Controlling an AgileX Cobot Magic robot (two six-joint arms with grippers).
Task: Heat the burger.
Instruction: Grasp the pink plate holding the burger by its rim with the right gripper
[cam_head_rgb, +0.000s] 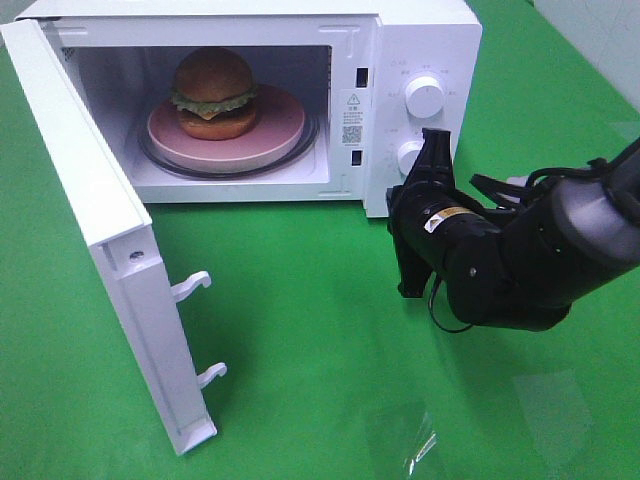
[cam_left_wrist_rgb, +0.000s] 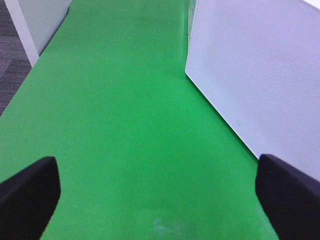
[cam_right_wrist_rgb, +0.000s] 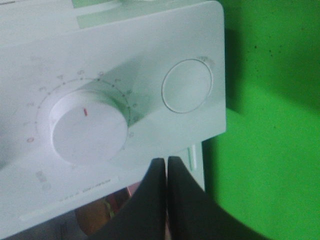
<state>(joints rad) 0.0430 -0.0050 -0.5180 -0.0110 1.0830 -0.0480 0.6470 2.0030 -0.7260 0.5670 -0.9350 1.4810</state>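
The white microwave control panel (cam_right_wrist_rgb: 150, 45) fills most of the view. It carries a round dial (cam_right_wrist_rgb: 88, 127) with a short red mark, ringed by a printed scale, and a smaller plain round knob (cam_right_wrist_rgb: 187, 86) beside it. The two black fingers (cam_right_wrist_rgb: 150, 200) are pressed together, with their tips close to the panel edge near the dial. Green worktop (cam_right_wrist_rgb: 270, 125) lies beyond the panel.

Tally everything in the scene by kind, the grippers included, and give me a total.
microwave: 1
burger: 1
pink plate: 1
glass turntable: 1
grippers: 2, the left gripper open and the right gripper shut
Total: 6
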